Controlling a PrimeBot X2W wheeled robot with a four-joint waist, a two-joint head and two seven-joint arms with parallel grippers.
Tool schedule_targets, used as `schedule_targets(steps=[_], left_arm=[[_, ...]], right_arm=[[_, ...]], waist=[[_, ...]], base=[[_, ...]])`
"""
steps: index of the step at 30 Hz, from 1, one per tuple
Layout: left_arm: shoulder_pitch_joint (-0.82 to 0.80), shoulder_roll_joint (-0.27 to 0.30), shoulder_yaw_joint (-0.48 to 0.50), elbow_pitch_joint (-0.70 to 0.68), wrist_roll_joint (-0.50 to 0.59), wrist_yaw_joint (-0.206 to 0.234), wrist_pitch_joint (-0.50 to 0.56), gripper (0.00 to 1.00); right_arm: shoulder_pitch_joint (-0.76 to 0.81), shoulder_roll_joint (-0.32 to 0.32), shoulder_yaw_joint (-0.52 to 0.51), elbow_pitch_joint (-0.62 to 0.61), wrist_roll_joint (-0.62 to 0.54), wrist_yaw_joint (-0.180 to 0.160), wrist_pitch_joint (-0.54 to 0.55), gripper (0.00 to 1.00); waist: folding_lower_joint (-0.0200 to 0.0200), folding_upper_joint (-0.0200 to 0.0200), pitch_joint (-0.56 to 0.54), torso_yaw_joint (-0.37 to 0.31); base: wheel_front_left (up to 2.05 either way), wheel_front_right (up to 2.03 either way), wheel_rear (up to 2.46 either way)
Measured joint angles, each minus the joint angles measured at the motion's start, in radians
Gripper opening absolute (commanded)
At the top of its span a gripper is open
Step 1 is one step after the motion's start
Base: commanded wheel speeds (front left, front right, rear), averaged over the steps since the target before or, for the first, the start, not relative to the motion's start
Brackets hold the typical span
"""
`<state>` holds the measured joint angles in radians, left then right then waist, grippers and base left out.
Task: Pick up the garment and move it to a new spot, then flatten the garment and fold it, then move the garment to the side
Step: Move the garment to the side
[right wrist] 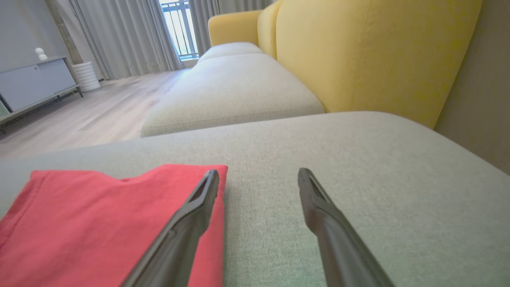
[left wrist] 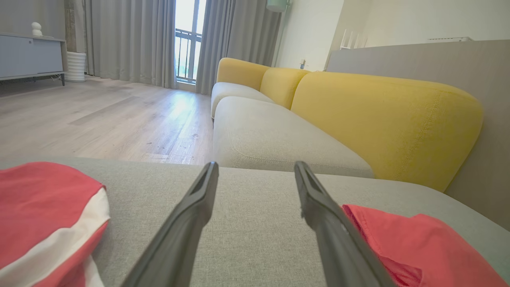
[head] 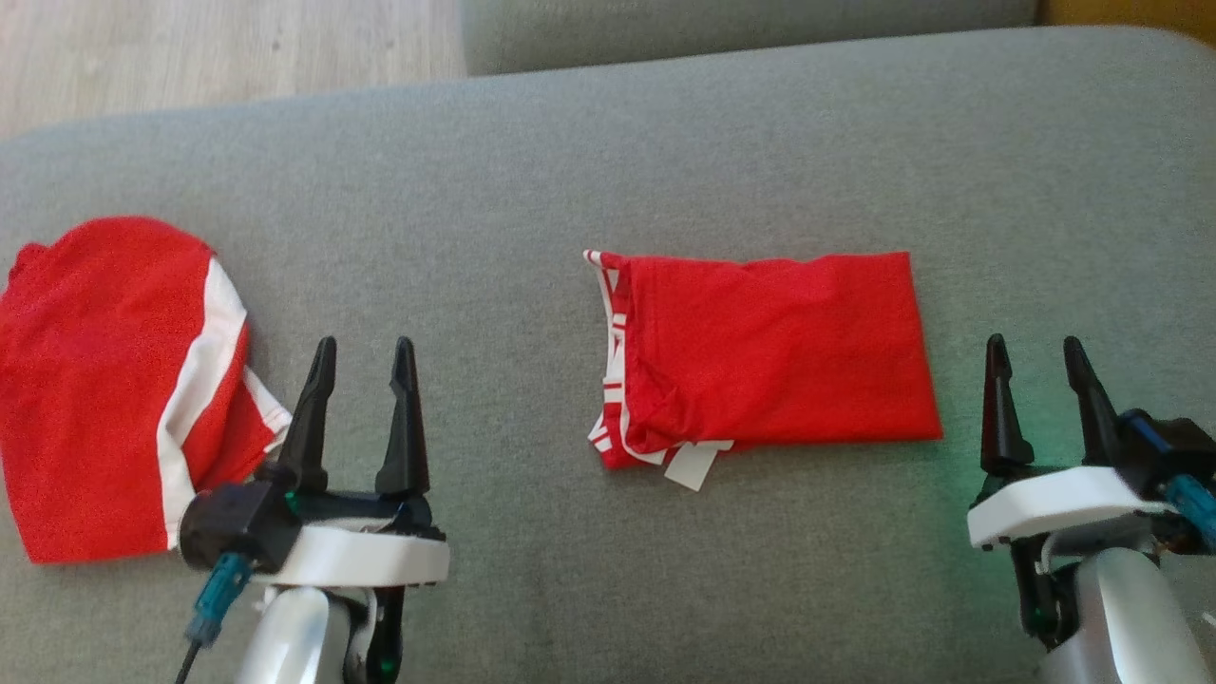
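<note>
A red garment (head: 769,356) lies folded into a flat rectangle on the grey cushion (head: 608,161), its white-striped waistband and a white label at the left end. The left wrist view has it low on the right (left wrist: 418,247); the right wrist view has it at lower left (right wrist: 99,227). My left gripper (head: 366,347) hovers open to its left, nothing between the fingers (left wrist: 257,167). My right gripper (head: 1035,347) stands open just past the garment's right edge, its left finger beside the cloth's edge (right wrist: 259,173).
A second red garment with a white stripe (head: 95,380) lies bunched at the cushion's left end, beside my left gripper (left wrist: 44,211). Beyond the cushion are another grey seat (left wrist: 259,135), yellow backrests (right wrist: 358,48) and wooden floor (head: 190,47).
</note>
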<state>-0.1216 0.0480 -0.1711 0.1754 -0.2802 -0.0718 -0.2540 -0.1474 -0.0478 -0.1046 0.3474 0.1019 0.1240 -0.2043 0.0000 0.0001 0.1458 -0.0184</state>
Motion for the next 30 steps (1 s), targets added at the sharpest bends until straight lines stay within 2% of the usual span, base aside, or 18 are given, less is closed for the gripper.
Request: schedule_targets(steps=[4,14,20,21,22,26,30], left_arm=[[-0.022,0.000,-0.019,0.004,0.001,0.000,0.000,1.00],[-0.064,0.000,-0.030,0.016,0.018,-0.014,0.000,1.00],[-0.085,-0.001,-0.044,0.016,0.018,-0.017,-0.001,1.00],[-0.085,-0.001,-0.046,0.016,0.018,-0.017,-0.001,1.00],[-0.085,-0.001,-0.048,0.017,0.018,-0.017,-0.001,1.00],[-0.085,-0.002,-0.048,0.023,0.018,-0.016,-0.001,1.00],[-0.085,-0.002,-0.047,0.027,0.018,-0.016,-0.001,1.00]], right_arm=[[-0.035,0.000,-0.010,0.076,-0.005,0.000,0.021,1.00],[-0.156,0.000,0.070,0.284,0.036,0.000,0.070,1.00],[-0.244,-0.017,0.120,0.363,0.066,0.000,0.086,1.00],[-0.255,-0.019,0.126,0.372,0.066,0.000,0.089,0.47],[-0.263,-0.019,0.129,0.379,0.067,0.000,0.090,0.00],[-0.276,-0.013,0.133,0.403,0.039,0.000,0.070,0.00],[-0.276,-0.008,0.112,0.410,-0.040,0.000,0.045,0.00]], waist=[[0.0001,0.0000,0.033,0.013],[0.0002,0.0000,0.103,0.050],[0.0001,0.0000,0.129,0.067],[0.0001,-0.0001,0.131,0.068],[0.0001,0.0000,0.131,0.068],[0.0001,0.0000,0.124,0.063],[0.0001,0.0000,0.108,0.051]], base=[[0.00,0.00,0.00],[0.00,0.00,0.00],[0.00,0.00,0.00],[0.00,0.00,0.00],[0.00,0.00,0.00],[0.00,0.00,0.00],[0.00,0.00,0.00]])
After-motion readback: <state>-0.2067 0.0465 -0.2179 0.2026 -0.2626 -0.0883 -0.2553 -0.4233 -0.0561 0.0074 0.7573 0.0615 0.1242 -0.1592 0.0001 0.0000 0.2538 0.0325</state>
